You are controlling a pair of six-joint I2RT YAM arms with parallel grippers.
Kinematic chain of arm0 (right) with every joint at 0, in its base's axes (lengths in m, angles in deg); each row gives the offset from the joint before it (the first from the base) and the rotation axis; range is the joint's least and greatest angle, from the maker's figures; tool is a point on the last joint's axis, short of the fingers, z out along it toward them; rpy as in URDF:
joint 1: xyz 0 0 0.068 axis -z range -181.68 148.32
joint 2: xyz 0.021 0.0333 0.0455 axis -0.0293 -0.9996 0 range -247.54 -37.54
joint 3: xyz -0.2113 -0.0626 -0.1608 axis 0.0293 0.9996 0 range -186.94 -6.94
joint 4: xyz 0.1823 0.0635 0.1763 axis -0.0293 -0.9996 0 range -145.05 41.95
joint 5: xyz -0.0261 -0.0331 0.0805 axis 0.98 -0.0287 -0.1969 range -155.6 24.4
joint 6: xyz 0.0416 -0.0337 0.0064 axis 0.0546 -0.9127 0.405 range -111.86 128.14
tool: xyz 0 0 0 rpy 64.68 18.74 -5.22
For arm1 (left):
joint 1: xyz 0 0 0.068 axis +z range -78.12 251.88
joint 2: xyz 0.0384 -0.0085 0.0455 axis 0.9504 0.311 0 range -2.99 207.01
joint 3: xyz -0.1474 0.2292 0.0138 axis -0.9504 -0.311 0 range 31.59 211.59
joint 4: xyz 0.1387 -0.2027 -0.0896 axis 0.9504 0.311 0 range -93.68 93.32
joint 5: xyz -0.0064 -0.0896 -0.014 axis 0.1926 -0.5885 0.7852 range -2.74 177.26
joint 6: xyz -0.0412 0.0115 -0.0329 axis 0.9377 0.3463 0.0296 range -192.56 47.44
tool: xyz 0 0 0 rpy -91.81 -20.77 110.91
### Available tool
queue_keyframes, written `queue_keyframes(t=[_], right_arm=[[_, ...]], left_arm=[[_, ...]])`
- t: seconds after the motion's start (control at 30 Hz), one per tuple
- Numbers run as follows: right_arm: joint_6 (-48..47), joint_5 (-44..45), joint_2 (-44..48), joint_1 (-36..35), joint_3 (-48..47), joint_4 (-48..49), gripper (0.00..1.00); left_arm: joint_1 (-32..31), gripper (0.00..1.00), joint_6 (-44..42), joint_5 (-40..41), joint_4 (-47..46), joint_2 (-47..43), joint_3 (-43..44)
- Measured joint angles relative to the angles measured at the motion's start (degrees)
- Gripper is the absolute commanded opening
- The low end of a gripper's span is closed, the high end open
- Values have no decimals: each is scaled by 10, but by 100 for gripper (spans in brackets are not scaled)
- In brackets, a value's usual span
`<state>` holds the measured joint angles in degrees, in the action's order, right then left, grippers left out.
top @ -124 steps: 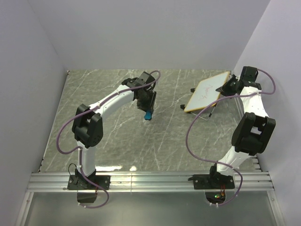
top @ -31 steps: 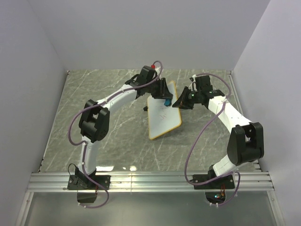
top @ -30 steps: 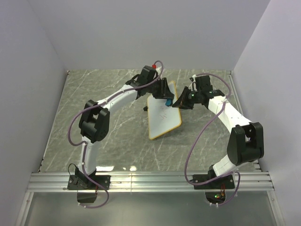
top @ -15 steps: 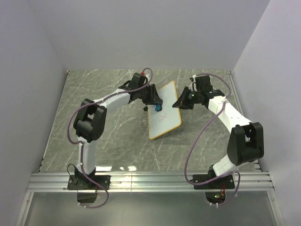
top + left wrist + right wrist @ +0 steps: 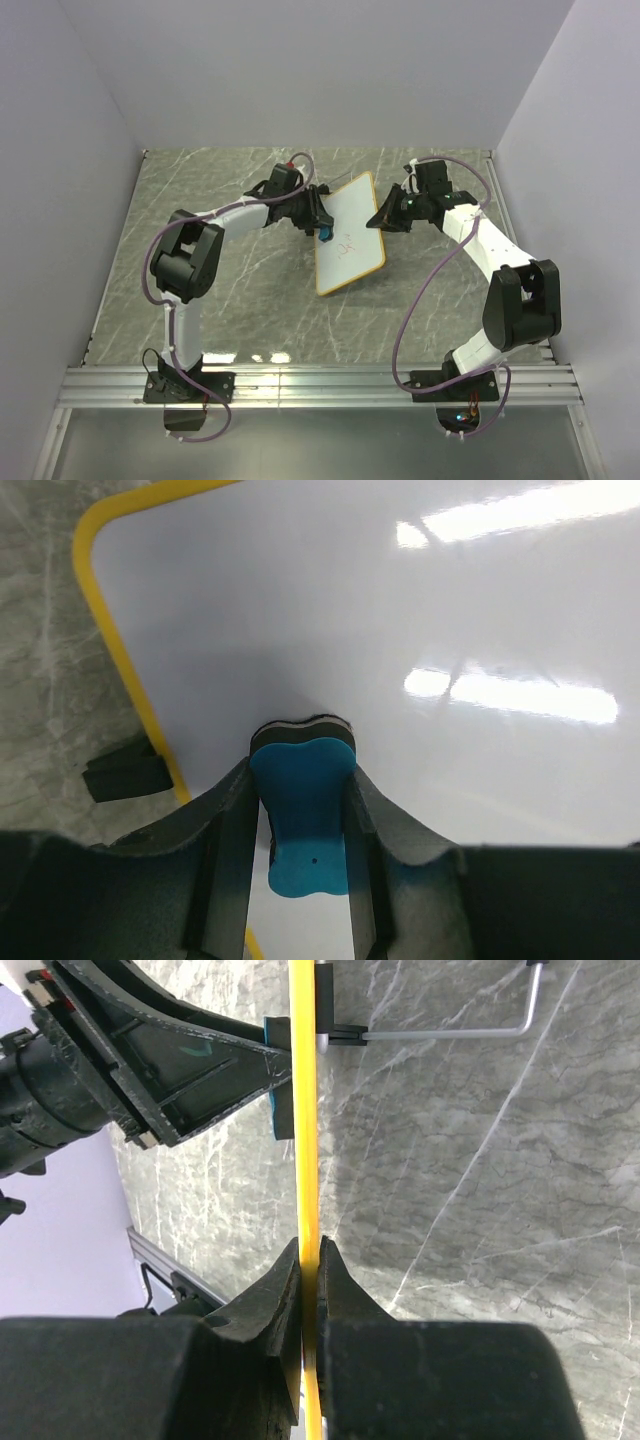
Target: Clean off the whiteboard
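Right hand (image 5: 309,1260) clamps the whiteboard (image 5: 352,240) by its yellow frame edge, tilted above the table (image 5: 200,200). Left hand (image 5: 300,780) is closed on the blue eraser (image 5: 300,830), pad against the board face. Best: press flat and sweep across the faint red marks (image 5: 344,243), with the right grip firm.

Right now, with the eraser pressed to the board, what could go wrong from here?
1. The right hand pinches only the thin frame edge of the whiteboard, so wiping pressure could pivot the board or slip it free.
2. The left hand holds the blue eraser close to the board's frame, and a stroke that way could run off the edge.
3. The red scribble sits beside the eraser, so a short stroke may miss it.
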<state>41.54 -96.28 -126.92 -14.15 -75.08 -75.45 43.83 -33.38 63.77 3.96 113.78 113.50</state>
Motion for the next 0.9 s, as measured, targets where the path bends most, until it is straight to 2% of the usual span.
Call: queue_keyframes(t=[0.5,0.9], right_arm=[[8,0,0,0,0,5,0],[41,-5,-20,5,11,57,0]], left_arm=[[1,0,5,20,-3,-14,-30],[-95,0,38,8,51,-90,-10]])
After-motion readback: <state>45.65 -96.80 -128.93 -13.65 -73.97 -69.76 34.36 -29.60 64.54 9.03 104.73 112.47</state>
